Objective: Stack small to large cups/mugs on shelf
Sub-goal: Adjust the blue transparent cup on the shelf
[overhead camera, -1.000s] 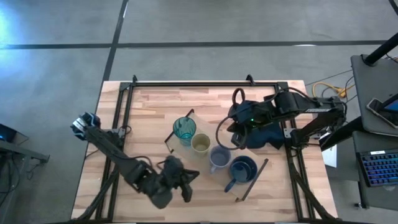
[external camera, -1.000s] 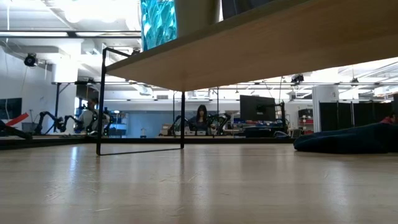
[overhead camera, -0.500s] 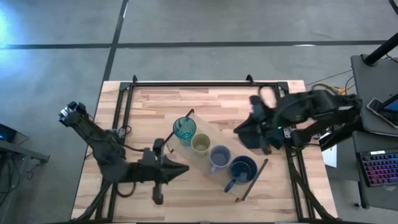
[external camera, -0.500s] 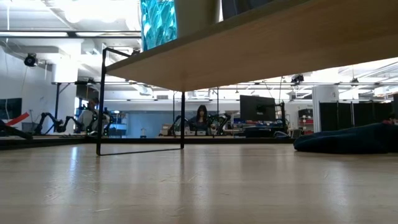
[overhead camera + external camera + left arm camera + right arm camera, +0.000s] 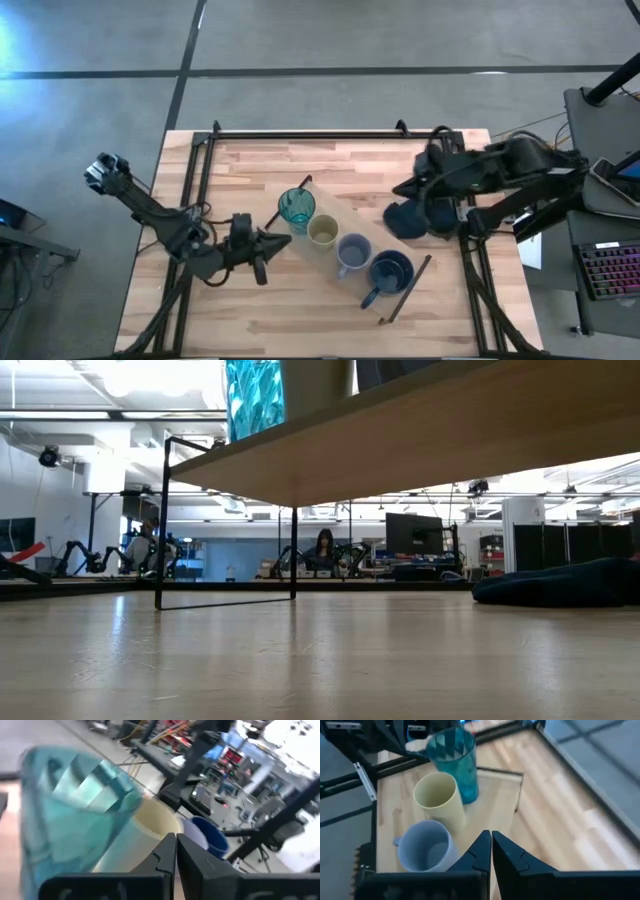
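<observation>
The shelf [image 5: 350,220] is a light-wood board lying slantwise at mid table, raised on thin dark bars [image 5: 160,520]. Four vessels stand on it in a row: the teal tumbler [image 5: 296,210], the yellowish cup [image 5: 322,233], the periwinkle cup [image 5: 352,252] and the navy mug [image 5: 390,272]. My left gripper [image 5: 272,248] is shut and empty, just left of the tumbler [image 5: 70,815], pointing toward it. My right gripper [image 5: 400,190] is shut and empty, to the right of the shelf above the cloth, facing the cups [image 5: 440,800].
A dark blue cloth [image 5: 410,220] lies bunched on the table right of the shelf; it also shows in the low view [image 5: 560,585]. Black frame rails [image 5: 300,132] run along the table's far, left and right edges. Bare wood lies near the front edge.
My left gripper has swung from near the table's near edge toward the far edge and up to the teal tumbler, turning to point at it. My right gripper has drawn back from beside the shelf toward the table's right edge. The cups have stayed in place.
</observation>
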Tool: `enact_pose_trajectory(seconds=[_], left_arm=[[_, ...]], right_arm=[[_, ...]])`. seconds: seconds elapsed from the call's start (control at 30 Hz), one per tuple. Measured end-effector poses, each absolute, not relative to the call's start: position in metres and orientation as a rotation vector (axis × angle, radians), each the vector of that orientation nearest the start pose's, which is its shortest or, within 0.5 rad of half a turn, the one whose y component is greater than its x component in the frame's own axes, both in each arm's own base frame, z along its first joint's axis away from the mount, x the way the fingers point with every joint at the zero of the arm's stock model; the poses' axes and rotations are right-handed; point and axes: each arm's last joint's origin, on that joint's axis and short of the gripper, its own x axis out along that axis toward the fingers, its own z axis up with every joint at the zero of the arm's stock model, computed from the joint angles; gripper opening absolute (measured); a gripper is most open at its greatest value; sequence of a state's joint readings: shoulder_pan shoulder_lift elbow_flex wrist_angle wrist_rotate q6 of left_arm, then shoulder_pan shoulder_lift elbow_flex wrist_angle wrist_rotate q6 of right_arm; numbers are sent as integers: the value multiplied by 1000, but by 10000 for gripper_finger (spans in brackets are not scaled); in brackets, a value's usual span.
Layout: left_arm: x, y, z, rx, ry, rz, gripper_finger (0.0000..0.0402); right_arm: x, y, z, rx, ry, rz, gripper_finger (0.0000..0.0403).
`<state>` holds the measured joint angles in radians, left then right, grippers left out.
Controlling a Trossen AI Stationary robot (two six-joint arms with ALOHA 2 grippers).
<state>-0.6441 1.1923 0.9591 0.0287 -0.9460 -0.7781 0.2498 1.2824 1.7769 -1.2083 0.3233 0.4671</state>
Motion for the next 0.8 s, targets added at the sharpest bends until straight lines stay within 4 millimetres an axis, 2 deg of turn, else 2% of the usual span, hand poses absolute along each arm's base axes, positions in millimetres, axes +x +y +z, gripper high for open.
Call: enact_pose_trajectory(seconds=[0.17, 0.4, 0.57, 0.8], left_arm=[[222, -129, 308, -701, 18, 404, 0], [225, -118, 285, -771, 37, 451, 0], [225, -112, 273, -783, 51, 484, 0], [230, -105, 271, -781, 47, 515, 0]], right_arm=[[249, 28, 440, 376, 744, -222, 9], [311, -11, 408, 526, 783, -192, 9], [332, -24, 395, 578, 810, -169, 9], [354, -28, 371, 608, 891, -139, 9]])
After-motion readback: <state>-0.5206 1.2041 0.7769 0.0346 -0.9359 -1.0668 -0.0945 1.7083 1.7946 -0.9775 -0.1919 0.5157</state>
